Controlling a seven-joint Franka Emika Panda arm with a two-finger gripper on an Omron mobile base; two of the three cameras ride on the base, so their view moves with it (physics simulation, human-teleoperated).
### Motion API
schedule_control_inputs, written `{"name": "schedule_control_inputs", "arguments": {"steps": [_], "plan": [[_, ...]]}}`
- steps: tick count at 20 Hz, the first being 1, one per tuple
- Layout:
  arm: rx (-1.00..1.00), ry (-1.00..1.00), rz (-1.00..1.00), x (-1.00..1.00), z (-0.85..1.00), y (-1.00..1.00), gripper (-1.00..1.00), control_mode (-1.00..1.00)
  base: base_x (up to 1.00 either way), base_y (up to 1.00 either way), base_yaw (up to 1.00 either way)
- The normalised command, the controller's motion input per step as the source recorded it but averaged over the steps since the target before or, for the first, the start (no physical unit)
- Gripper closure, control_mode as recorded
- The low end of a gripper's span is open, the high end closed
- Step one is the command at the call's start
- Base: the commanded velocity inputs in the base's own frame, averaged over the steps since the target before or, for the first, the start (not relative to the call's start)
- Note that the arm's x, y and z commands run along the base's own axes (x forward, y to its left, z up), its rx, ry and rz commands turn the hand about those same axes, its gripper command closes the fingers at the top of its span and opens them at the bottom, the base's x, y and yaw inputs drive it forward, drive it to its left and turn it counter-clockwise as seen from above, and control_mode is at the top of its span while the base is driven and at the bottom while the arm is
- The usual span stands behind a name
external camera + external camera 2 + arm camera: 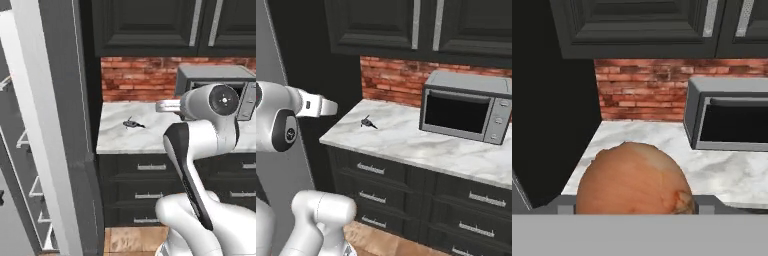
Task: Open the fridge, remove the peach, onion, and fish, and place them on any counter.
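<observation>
Filling the lower middle of the hand view, a round orange-brown onion (633, 179) sits between the jaws, which are spread wide and closed on it; the grey finger tips show at its left and right flanks. Beyond the onion lies the white-grey marbled counter (712, 172), with a red brick wall (642, 90) behind it and black upper cabinets (637, 25) above. A grey microwave (466, 107) stands toward the back of the counter, to the right. The fish (133, 123), small and dark, lies on the counter near its left end, well apart from the microwave and roughly midway between the front and back edges. In the left base view the fridge (55, 125) stands at the left with its light-grey door swung open, white shelf brackets showing inside. Black drawers with silver handles (371, 168) run under the counter's front edge. The onion does not touch the counter.
</observation>
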Motion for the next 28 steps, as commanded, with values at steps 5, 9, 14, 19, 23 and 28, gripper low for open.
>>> {"name": "schedule_control_inputs", "arguments": {"steps": [5, 9, 14, 19, 23, 28], "plan": [[0.00, 0.00, 0.00, 0.00, 0.00, 0.00, 1.00, 1.00, 1.00, -0.77, 0.38], [0.00, 0.00, 0.00, 0.00, 0.00, 0.00, 1.00, 1.00, 0.92, -0.74, 0.35], [0.02, 0.23, 0.18, 0.69, -0.70, -0.26, 1.00, -1.00, 0.15, -0.12, 0.06], [-0.01, 0.28, 0.05, 0.97, -1.00, -0.03, 1.00, -1.00, 0.00, 0.00, 0.00], [-0.01, 0.21, 0.00, 1.00, -1.00, -0.21, 1.00, -1.00, 0.00, 0.00, 0.00], [-0.02, 0.11, 0.00, 0.92, -1.00, -0.26, 1.00, -1.00, 0.00, 0.00, 0.00]]}}
